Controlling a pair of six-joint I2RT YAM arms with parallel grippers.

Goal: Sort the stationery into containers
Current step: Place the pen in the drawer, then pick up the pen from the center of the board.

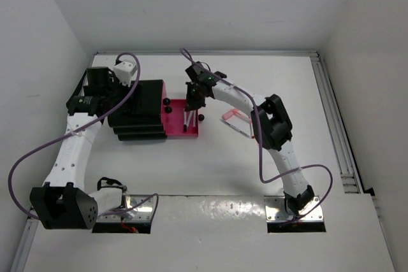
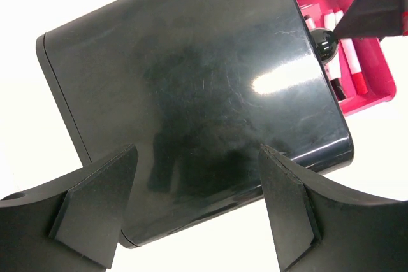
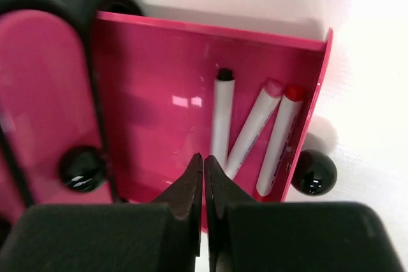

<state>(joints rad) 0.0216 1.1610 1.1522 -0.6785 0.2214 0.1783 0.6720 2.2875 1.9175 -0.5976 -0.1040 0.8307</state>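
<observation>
**Right pincer shut over the open drawer; left pincer wide at the black unit**

Right pincer: tips pressed flat together, nothing seen between them. It hangs over the open pink drawer.
- Directly past the tips lies the black-capped pen. Its near end is hidden behind the fingers.
- Next outward in the same drawer is the pink-capped pen, angled so its near end closes on the black-capped one.
- Beyond that is the red-capped pen, lying along the drawer's front wall. All three lie flat on the drawer floor.
- Just outside that wall is the drawer's round knob.
- On the pincer's other side is a closed pink drawer with a second knob.
- Overhead view: loose pink stationery lies on the white table, well apart from this pincer and back along its arm beside the elbow. The arm hides part of it, so the count cannot be told.

Left pincer: fingers spread wide, holding nothing.
- Beyond the gap is the glossy top of the black drawer unit. Whether the fingers touch it cannot be told.
- Farthest from this pincer, at the unit's far corner, is the open pink drawer with its pens. A dark finger of the right pincer sits above it.
</observation>
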